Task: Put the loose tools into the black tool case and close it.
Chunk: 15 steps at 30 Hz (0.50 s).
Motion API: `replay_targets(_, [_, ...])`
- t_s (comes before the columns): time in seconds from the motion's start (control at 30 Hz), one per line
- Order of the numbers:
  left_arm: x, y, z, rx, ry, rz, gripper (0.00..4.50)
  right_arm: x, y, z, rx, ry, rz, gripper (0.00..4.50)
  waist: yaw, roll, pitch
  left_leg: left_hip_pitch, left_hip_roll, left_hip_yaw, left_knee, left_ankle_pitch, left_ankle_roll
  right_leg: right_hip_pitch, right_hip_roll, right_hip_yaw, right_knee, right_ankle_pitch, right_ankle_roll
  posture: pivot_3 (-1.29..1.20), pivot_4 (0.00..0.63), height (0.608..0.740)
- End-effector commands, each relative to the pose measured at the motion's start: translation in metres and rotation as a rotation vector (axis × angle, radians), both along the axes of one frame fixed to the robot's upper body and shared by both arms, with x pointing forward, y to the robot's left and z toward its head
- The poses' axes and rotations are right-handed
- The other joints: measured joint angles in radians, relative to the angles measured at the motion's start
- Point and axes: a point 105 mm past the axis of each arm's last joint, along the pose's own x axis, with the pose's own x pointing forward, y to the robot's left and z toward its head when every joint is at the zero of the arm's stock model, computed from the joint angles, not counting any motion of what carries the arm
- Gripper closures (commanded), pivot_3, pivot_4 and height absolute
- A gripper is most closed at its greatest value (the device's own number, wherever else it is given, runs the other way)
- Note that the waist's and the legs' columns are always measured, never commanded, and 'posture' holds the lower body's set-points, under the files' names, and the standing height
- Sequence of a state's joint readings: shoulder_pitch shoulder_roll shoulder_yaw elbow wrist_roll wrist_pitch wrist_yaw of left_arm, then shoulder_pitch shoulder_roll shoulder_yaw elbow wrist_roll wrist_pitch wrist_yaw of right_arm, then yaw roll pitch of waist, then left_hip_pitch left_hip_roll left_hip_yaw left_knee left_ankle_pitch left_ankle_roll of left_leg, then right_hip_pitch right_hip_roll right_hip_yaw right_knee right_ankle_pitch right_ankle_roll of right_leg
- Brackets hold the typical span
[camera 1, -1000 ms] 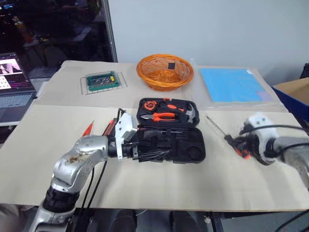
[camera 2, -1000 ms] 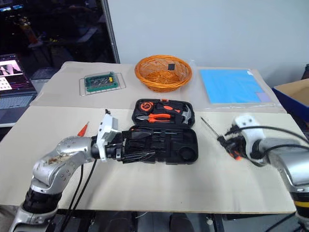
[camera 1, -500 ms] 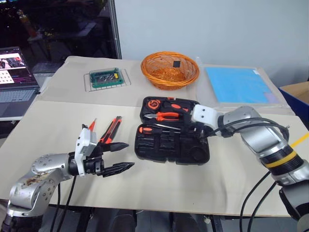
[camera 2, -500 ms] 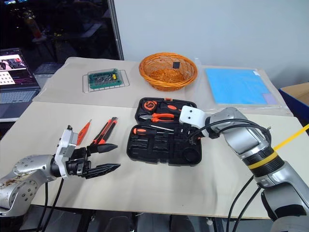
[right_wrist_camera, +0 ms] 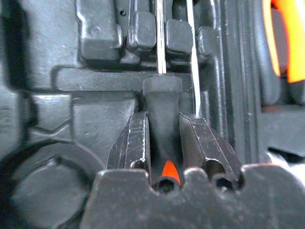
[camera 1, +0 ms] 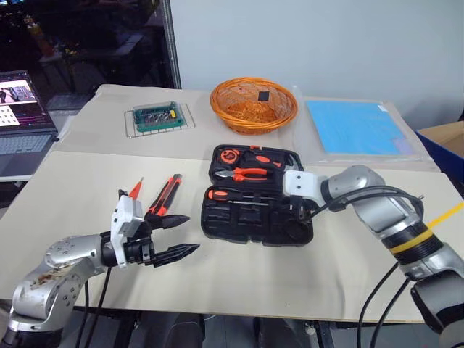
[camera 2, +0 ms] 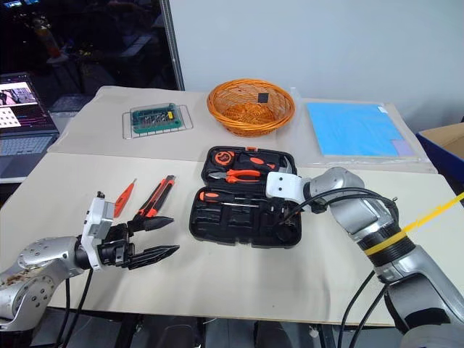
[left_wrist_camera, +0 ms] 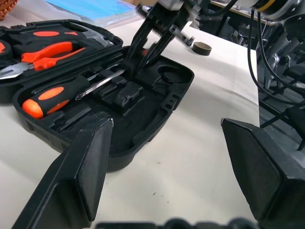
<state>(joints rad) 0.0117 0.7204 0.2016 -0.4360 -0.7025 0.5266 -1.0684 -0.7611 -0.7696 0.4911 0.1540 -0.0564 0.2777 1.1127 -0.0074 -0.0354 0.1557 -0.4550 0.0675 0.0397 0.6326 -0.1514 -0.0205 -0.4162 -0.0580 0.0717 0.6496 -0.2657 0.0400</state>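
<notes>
The black tool case [camera 1: 246,219] lies open in the middle of the table. One black-and-orange screwdriver [camera 1: 220,193] rests in its front half. My right gripper [right_wrist_camera: 162,117] reaches down into that half, shut on the handle of a second black-and-orange screwdriver [right_wrist_camera: 161,93] whose shaft lies over the moulded slots. My left gripper [camera 1: 185,235] hovers open and empty to the left of the case. Further left, a small red screwdriver [camera 1: 135,190] and an orange-black utility knife [camera 1: 163,197] lie on the table. A tape ring [left_wrist_camera: 202,47] sits on the table beyond the case.
Orange-handled pliers [camera 1: 246,174], a hammer and a tape measure fill the case's rear half. Behind it stand an orange wicker basket [camera 1: 254,105], a tray with a green circuit board [camera 1: 159,117] and a blue sheet [camera 1: 359,127]. A laptop [camera 1: 22,109] is at far left.
My left gripper drew back left from the case, leaving a screwdriver in it. My right gripper carried its screwdriver from the table's right side into the case's front half. The camera shifted.
</notes>
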Motion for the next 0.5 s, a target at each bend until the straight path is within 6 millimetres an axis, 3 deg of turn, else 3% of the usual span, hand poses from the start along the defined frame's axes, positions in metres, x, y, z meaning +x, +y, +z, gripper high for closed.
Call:
replay_targets(0.03, [0.000,-0.003,0.006,0.010,-0.049,-0.013,0.61,-0.006,-0.011,-0.015,-0.026,0.085,0.007,2.91,0.001,0.000,0.000,0.000,0.000,0.000,0.000,0.000,0.000,0.001,0.000,0.000,0.000,0.000,0.000,0.00,0.150,0.740])
replay_targets(0.17, [0.000,-0.002,0.005,0.014,-0.048,-0.008,0.61,-0.008,-0.012,0.001,0.017,0.011,0.026,1.70,0.009,0.000,0.000,0.003,0.000,0.000,0.000,0.000,0.000,0.004,0.000,-0.001,-0.001,0.000,0.000,0.00,0.150,0.740])
replay_targets(0.4, [0.002,-0.002,0.003,0.015,-0.042,0.000,0.61,-0.034,-0.010,0.045,0.365,0.060,0.000,1.70,0.013,0.000,0.000,0.002,0.000,0.000,-0.001,0.000,0.000,0.003,0.000,-0.001,-0.001,0.000,0.000,0.00,0.150,0.740])
replay_targets(0.43, [0.002,-0.002,0.002,0.015,-0.041,0.001,0.61,-0.035,-0.010,0.047,0.412,0.062,-0.020,2.21,0.012,0.000,0.000,0.002,0.000,-0.001,-0.001,0.000,0.000,0.003,0.000,-0.001,0.000,0.000,0.000,0.00,0.150,0.740])
replay_targets(0.5, [0.004,-0.002,0.002,0.016,-0.041,0.002,0.61,-0.043,-0.011,0.045,0.458,0.063,-0.025,2.75,0.010,0.000,0.000,0.004,0.000,-0.001,0.000,0.000,0.000,0.005,0.000,-0.001,0.000,0.000,0.000,0.00,0.150,0.740])
